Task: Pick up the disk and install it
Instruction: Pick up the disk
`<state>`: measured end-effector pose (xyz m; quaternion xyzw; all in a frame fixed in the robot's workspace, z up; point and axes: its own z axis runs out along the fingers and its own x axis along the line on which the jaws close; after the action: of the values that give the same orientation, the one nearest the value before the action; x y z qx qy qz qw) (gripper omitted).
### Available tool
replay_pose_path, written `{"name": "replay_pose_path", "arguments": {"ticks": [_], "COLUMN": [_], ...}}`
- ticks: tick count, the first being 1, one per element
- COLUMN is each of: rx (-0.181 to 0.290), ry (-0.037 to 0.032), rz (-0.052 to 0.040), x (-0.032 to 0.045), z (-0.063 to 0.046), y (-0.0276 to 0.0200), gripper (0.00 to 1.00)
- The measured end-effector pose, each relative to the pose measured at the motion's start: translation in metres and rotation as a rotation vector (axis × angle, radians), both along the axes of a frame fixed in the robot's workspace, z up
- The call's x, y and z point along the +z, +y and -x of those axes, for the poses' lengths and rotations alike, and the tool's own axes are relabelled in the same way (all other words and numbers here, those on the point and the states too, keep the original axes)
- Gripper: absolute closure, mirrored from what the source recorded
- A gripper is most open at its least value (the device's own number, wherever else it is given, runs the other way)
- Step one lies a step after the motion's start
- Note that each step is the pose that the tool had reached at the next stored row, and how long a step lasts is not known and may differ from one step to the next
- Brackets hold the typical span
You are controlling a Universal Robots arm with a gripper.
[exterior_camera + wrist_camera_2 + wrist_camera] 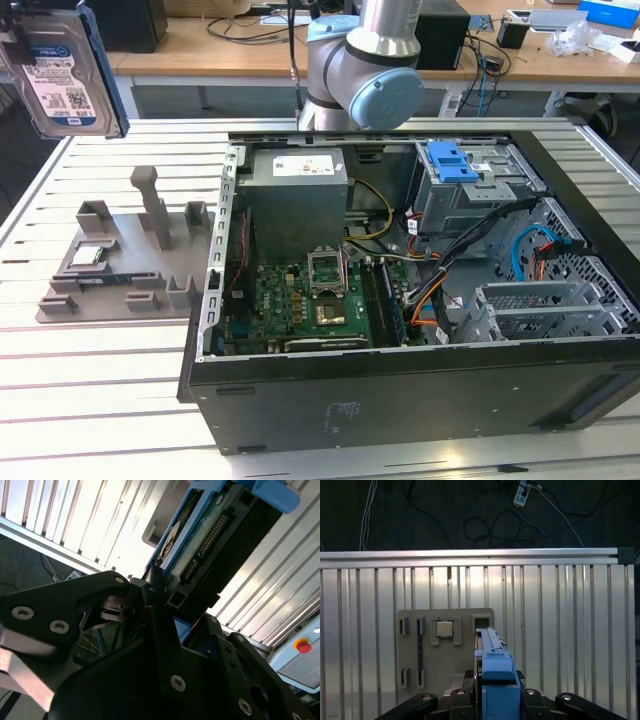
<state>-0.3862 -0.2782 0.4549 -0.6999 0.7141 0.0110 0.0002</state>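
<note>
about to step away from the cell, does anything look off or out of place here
Nothing looks damaged or spilled. The disk hangs in the air, clamped in the gripper, clear of the grey fixture. The computer case lies open on its side, its cables loose inside.

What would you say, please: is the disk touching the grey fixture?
Apart. In the exterior view the disk hangs above the grey fixture, a plain gap between them.
</note>
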Motion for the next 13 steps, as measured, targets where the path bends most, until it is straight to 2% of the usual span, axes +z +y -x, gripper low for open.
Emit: {"name": "replay_pose_path", "arguments": {"ticks": [6,11,13], "rx": [0.0,0.0,0.0], "ry": [0.0,0.0,0.0], "rz": [0.0,0.0,0.0], "x": [0.0112,0.0254,0.0289], "z": [0.0,0.0,0.0], "y": [0.0,0.0,0.0], "gripper": [0.63,0.63,0.63]}}
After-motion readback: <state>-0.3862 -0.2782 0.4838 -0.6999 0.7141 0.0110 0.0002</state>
